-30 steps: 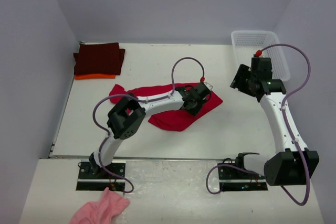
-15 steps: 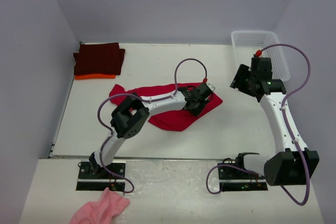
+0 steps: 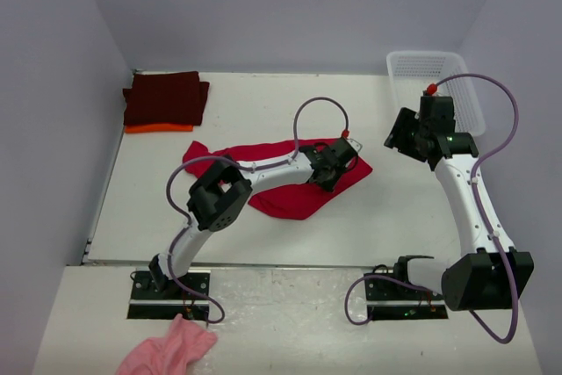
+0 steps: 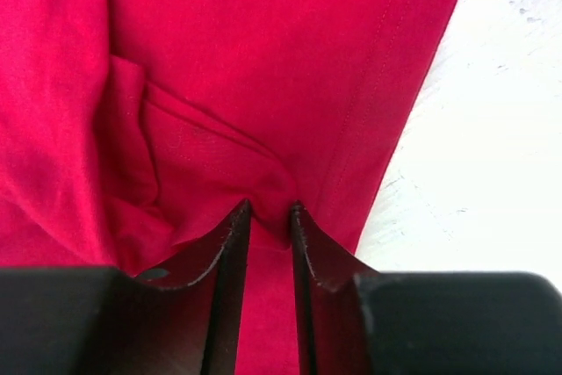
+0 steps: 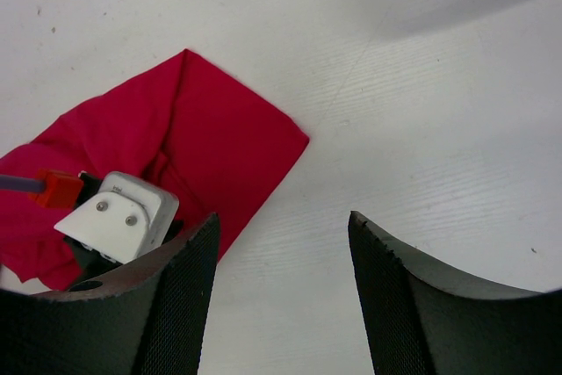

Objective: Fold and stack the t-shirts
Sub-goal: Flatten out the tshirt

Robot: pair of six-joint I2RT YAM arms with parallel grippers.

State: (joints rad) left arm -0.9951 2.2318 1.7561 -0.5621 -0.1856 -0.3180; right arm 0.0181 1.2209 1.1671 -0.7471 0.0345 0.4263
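The bright red t-shirt (image 3: 285, 198) lies rumpled at the table's middle. My left gripper (image 3: 339, 162) is down on its right part. In the left wrist view the jaws stand narrow, with a raised fold of the red t-shirt (image 4: 263, 59) between the still-closing fingertips of the left gripper (image 4: 270, 210). A dark maroon t-shirt (image 3: 165, 98) lies folded on an orange t-shirt (image 3: 158, 128) at the back left. My right gripper (image 3: 399, 140) hovers open to the right of the red t-shirt (image 5: 219, 138), and the right gripper (image 5: 283, 221) has only bare table between its fingers.
A white mesh basket (image 3: 435, 76) stands at the back right corner. A small pink fluffy cloth (image 3: 171, 349) lies by the left arm's base, off the table top. Walls close in the table on the left, back and right.
The left gripper has slid slightly right along the red t-shirt and its jaws have narrowed onto a fold. The right arm has stayed still.
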